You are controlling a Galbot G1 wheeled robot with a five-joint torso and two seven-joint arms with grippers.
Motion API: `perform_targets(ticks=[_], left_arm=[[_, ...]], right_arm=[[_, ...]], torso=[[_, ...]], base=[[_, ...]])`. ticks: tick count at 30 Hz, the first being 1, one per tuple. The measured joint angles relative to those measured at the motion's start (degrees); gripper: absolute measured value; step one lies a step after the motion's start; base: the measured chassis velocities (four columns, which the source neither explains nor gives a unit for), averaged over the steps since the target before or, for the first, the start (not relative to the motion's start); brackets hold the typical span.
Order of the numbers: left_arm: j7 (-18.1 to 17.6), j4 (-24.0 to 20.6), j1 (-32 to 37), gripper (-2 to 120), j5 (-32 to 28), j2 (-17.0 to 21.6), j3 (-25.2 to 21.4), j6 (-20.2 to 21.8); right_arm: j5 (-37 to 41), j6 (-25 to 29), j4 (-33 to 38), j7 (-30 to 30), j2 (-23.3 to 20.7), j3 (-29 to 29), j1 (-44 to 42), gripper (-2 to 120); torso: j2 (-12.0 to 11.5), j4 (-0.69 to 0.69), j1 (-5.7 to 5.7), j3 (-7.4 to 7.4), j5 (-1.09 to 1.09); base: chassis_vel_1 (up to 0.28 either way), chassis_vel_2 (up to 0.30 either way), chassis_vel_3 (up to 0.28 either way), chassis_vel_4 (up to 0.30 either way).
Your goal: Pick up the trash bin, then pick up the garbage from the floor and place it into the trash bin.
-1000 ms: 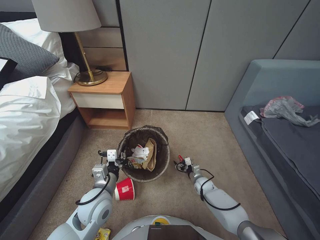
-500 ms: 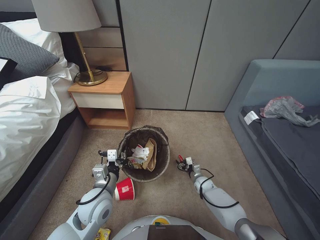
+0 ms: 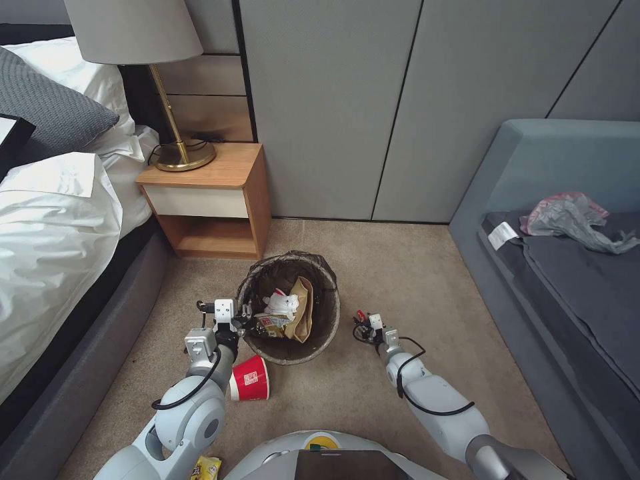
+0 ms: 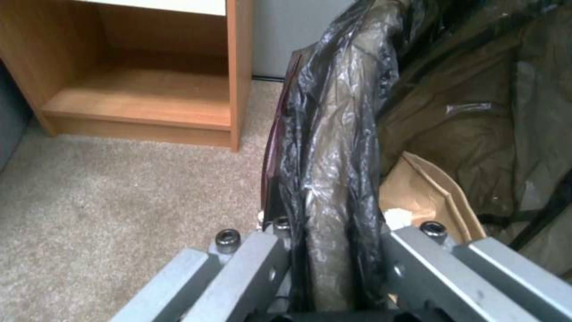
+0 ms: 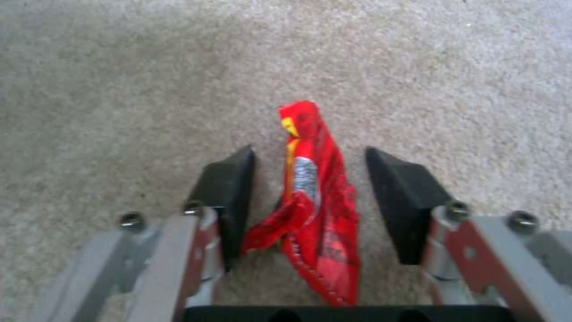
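The left end effector [image 4: 334, 268] pinches the bin [image 3: 293, 347] rim, paper already inside, while the right end effector [image 5: 310, 197] straddles a red wrapper [image 5: 313, 201], spread; a cup [image 3: 250, 379] remains

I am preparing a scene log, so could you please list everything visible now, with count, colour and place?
trash bin: one, dark liner over rim, on carpet by the nightstand; paper bag, tissue and wrapper inside.
red wrapper: one, red, on carpet between the right tool's fingers.
paper cup: one, red and white, lying on carpet near the bin.
yellow wrapper: one, on carpet by the robot's base.
nightstand: one, wood, beside the bed.
lamp: one, grey shade, brass base, on nightstand.
bed: one, white linen, at left.
sofa: one, grey-blue, at right, plastic bag on it.
left tool: clamped on the bin's rim.
right tool: open, low over the carpet.
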Motion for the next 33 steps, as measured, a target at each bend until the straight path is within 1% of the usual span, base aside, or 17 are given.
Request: perform_targets(ticks=[1,4,5,7,8,9,11,12,13,24,26,33], left_arm=[[0.0,0.0,0.0,0,0.0,0.0,0.0,0.0],[-0.1,-0.16,0.05,0,0.0,0.02,-0.02,-0.09],[-0.1,-0.16,0.05,0,0.0,0.02,-0.02,-0.09],[-0.2,-0.39,0.09,0,-0.07,0.05,-0.04,-0.12],[-0.2,-0.39,0.09,0,-0.07,0.05,-0.04,-0.12],[-0.23,-0.43,0.09,0,-0.09,0.05,-0.04,-0.13],[-0.27,-0.43,0.04,0,-0.13,0.05,-0.04,-0.14],[-0.27,-0.43,0.04,0,-0.13,0.05,-0.04,-0.14],[-0.29,-0.43,0.0,0,-0.15,0.06,-0.04,-0.15],[-0.37,-0.14,-0.41,0,-0.4,0.18,0.22,-0.16],[-0.4,-0.07,-0.47,0,-0.56,0.34,0.27,-0.16],[-0.39,-0.06,-0.48,0,-0.71,0.55,0.44,-0.14]], right_arm=[[0.0,0.0,0.0,0.0,0.0,0.0,0.0,45],[-0.33,-0.14,0.4,-0.02,0.0,-0.06,-0.36,30],[-0.33,-0.14,0.4,-0.02,0.0,-0.06,-0.36,30],[-0.4,-0.42,0.58,-0.01,-0.09,-0.1,-0.54,20],[-0.4,-0.42,0.58,-0.01,-0.09,-0.1,-0.54,20],[-0.48,-0.56,0.62,0.02,-0.15,-0.09,-0.59,14],[-0.56,-0.76,0.81,0.07,-0.18,-0.09,-0.67,6],[-0.56,-0.76,0.81,0.07,-0.18,-0.09,-0.67,6],[-0.59,-0.88,0.86,0.16,-0.21,-0.08,-0.68,0],[-1.04,-1.12,1.47,1.97,-0.59,0.81,-0.64,0],[-1.17,-1.2,3.56,3.33,-0.92,1.91,-0.92,0],[-0.96,-1.39,7.63,5.4,-1.68,3.12,-1.33,0]], torso=[[0.0,0.0,0.0,0.0,0.0],[0.0,0.01,0.0,0.0,0.02],[0.0,0.01,0.0,0.0,0.02],[0.0,0.02,0.0,0.0,0.02],[0.0,0.02,0.0,0.0,0.02],[0.0,0.0,0.0,0.0,0.01],[0.0,0.0,0.0,0.0,0.03],[0.0,0.0,0.0,0.0,0.03],[0.0,0.01,0.0,0.0,0.03],[0.0,-0.01,0.0,0.01,0.0],[-0.01,-0.04,0.0,0.01,-0.01],[-0.01,-0.03,0.0,0.01,0.0]], base=[[0.0,0.0,0.0,0.0],[0.0,0.0,0.0,0.0],[0.0,0.0,0.0,0.0],[0.0,0.0,0.0,0.0],[0.0,0.0,0.0,0.0],[0.0,0.0,0.0,0.0],[0.0,0.0,0.0,0.0],[0.0,0.0,0.0,0.0],[0.0,0.0,0.0,0.0],[0.0,0.0,0.0,0.0],[0.0,0.0,0.0,0.0],[0.0,0.0,0.0,0.0]])
